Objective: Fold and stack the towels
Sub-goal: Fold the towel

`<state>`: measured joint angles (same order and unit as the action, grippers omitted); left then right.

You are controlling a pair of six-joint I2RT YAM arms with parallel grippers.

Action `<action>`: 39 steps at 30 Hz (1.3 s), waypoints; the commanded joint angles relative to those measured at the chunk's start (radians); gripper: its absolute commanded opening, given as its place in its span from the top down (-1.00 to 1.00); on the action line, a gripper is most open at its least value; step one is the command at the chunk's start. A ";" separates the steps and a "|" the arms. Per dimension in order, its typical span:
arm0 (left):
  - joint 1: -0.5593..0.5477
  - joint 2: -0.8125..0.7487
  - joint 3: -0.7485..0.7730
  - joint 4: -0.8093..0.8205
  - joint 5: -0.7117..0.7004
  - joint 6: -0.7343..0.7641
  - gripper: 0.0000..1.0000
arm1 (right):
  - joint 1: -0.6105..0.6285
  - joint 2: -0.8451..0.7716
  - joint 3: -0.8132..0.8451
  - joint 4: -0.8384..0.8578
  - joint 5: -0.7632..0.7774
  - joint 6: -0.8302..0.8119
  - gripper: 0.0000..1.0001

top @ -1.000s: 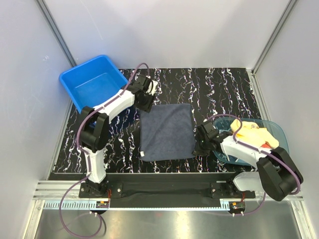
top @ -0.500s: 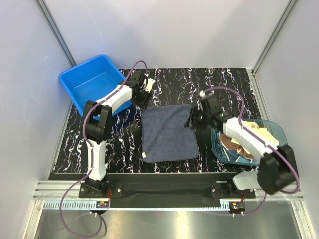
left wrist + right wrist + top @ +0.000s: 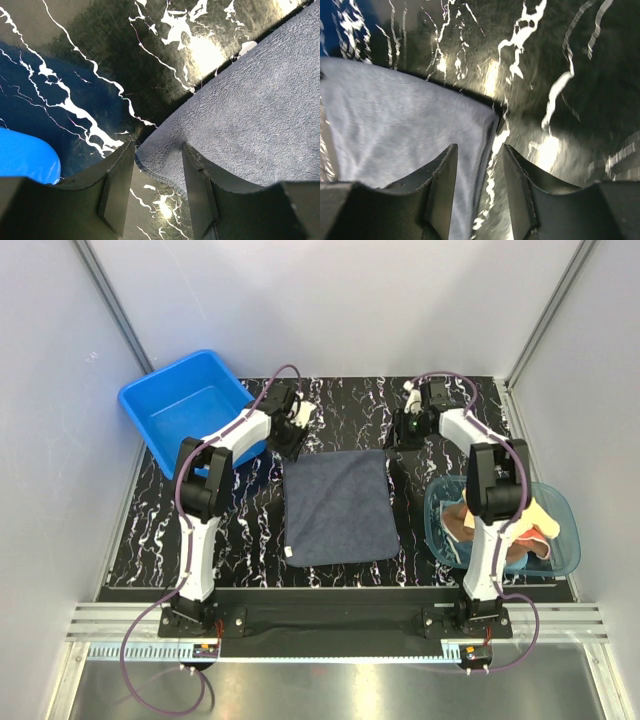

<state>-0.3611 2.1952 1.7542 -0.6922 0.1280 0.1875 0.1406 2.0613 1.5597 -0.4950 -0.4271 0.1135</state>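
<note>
Marbled table [image 3: 350,405] holds towel [image 3: 335,505], far corners at left tool [image 3: 157,157], right tool [image 3: 479,150].

No legible text, label, brand, number or sign anywhere in these views.

I see bare marbled table [image 3: 350,405] open beyond the dark towel [image 3: 335,505]; the blue tub [image 3: 185,410] crowds my left side, the teal bowl [image 3: 562,508] my right.
</note>
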 commanded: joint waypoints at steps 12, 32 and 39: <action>-0.018 0.052 0.111 -0.072 0.013 0.050 0.06 | -0.009 0.252 0.315 -0.200 -0.216 -0.291 0.08; -0.016 0.075 0.146 -0.099 -0.033 0.066 0.23 | -0.047 0.316 0.378 -0.318 -0.248 -0.400 0.73; -0.016 0.107 0.198 -0.121 -0.047 0.072 0.16 | -0.055 0.339 0.407 -0.347 -0.246 -0.406 0.79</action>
<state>-0.3786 2.2795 1.8969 -0.8013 0.1104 0.2443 0.0914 2.3825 1.9156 -0.8139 -0.6579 -0.2665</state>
